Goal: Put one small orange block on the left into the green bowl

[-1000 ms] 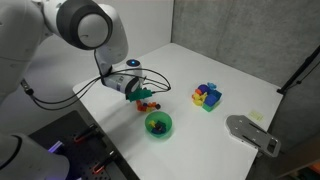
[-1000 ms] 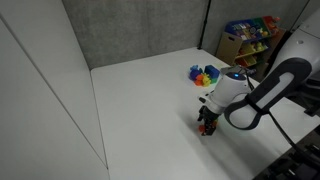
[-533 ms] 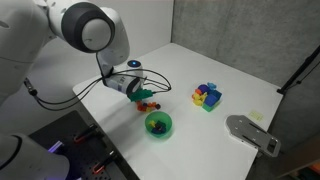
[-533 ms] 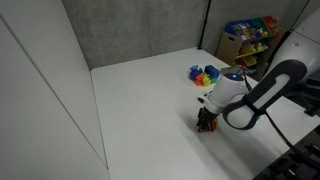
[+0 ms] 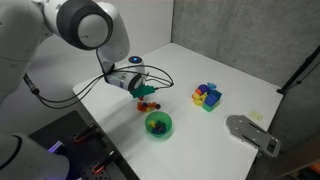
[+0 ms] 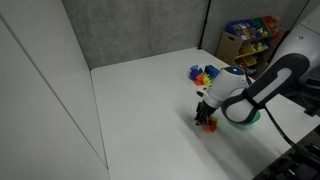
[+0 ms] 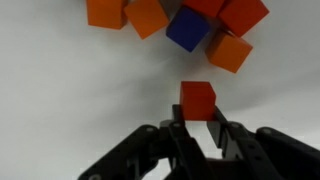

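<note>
In the wrist view my gripper [image 7: 197, 120] is shut on a small orange block [image 7: 197, 98], reddish in shade, which sticks out beyond the fingertips. Past it on the white table lies a cluster of small orange blocks [image 7: 148, 17] around a small blue block [image 7: 187, 28]. In both exterior views the gripper [image 5: 143, 92] [image 6: 207, 114] sits low over this cluster [image 5: 149, 104] [image 6: 209, 125]. The green bowl [image 5: 158, 124] stands close beside the cluster, toward the table's front edge, with small pieces inside.
A pile of larger yellow, blue and purple blocks [image 5: 207, 96] [image 6: 203, 74] lies farther out on the white table [image 5: 240, 90]. A grey flat device [image 5: 252, 133] rests near one table corner. Shelves with colourful boxes [image 6: 248, 35] stand behind.
The jaws have closed from wide open onto the small orange block. The arm has shifted only slightly above the cluster.
</note>
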Robot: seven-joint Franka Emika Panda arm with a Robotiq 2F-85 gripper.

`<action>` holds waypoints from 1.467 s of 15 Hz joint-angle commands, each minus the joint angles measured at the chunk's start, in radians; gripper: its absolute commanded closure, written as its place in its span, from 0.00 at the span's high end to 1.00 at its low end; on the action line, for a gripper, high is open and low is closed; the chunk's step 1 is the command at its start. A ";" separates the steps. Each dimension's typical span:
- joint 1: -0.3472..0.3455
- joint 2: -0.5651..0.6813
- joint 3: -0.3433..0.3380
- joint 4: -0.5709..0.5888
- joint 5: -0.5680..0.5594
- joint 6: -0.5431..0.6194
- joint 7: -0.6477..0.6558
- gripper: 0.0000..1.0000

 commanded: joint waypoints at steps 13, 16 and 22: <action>-0.139 -0.333 -0.113 -0.141 0.035 -0.194 0.027 0.10; -0.179 -0.389 -0.148 -0.208 0.052 -0.198 0.017 0.10; -0.237 -0.454 -0.172 -0.313 0.100 -0.229 -0.010 0.55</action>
